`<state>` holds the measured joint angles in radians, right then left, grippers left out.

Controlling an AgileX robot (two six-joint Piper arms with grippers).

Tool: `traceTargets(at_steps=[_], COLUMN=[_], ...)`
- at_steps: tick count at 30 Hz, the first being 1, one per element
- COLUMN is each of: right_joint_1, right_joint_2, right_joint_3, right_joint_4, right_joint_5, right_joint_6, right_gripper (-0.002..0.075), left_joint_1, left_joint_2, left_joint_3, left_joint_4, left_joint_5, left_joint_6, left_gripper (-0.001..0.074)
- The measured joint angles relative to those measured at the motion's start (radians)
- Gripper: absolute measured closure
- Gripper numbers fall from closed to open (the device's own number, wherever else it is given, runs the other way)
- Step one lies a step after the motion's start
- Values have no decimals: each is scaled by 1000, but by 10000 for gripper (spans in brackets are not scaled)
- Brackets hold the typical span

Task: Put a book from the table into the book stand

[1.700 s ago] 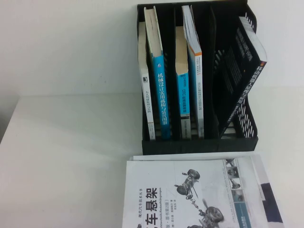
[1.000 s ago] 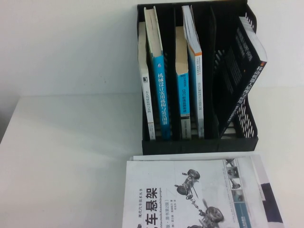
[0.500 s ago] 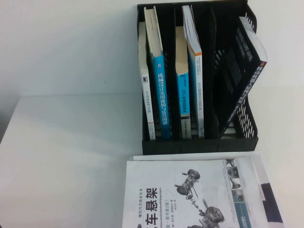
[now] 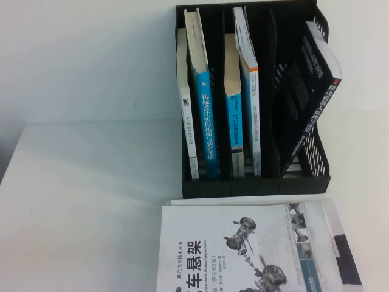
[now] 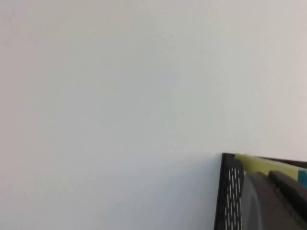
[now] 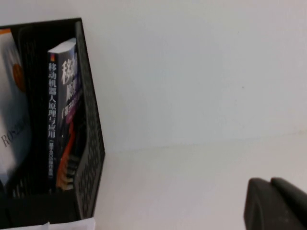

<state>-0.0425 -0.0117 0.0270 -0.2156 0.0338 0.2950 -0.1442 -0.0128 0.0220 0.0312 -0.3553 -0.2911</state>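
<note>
The book point(image 4: 243, 249), white with a big black title and a grey suspension drawing, lies flat on the table at the near edge, just in front of the book stand point(image 4: 255, 185). The black stand holds several upright books, and its mesh side shows in the left wrist view point(image 5: 230, 191) and the right wrist view point(image 6: 88, 143). Neither arm shows in the high view. My left gripper point(image 5: 276, 201) is shut and empty beside the stand's left side. My right gripper point(image 6: 276, 203) is shut and empty over bare table to the stand's right.
A black-covered book point(image 4: 310, 91) leans in the stand's rightmost slot, also in the right wrist view point(image 6: 60, 105). Blue-spined books point(image 4: 206, 121) fill the left slots. More printed matter point(image 4: 340, 243) lies under the book. A white wall stands behind the table point(image 4: 79, 201).
</note>
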Motion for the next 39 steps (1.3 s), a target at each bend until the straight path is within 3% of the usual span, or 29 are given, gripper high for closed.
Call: traceTargets(at_steps=[12,18,21,29,34,39], right_joint_1=[0,0,0,0,0,0], right_joint_2=[0,0,0,0,-2,87], right_joint_3=[0,2,-7,-232,-434,-628], right_joint_4=[-29,11,11,-38,-39,-40], right_joint_5=[-87,-452,-563,-561,-445,-273], right_joint_6=[-55,-14,53,163,210,247], right_gripper=[729,729,729,729,729,729], left_joint_1=[0,0,0,0,0,0], left_joint_2=[0,0,0,-1,-4,23], left_joint_3=[0,0,-5,-211,-393,-550], left_joint_4=[3,32,99,446,561,566], left_joint_5=[-70,-157,-201,-205,-48,292], left_joint_6=[-29,-144,-212,-439,-501,-566], left_gripper=[738,738,738,738,738,738])
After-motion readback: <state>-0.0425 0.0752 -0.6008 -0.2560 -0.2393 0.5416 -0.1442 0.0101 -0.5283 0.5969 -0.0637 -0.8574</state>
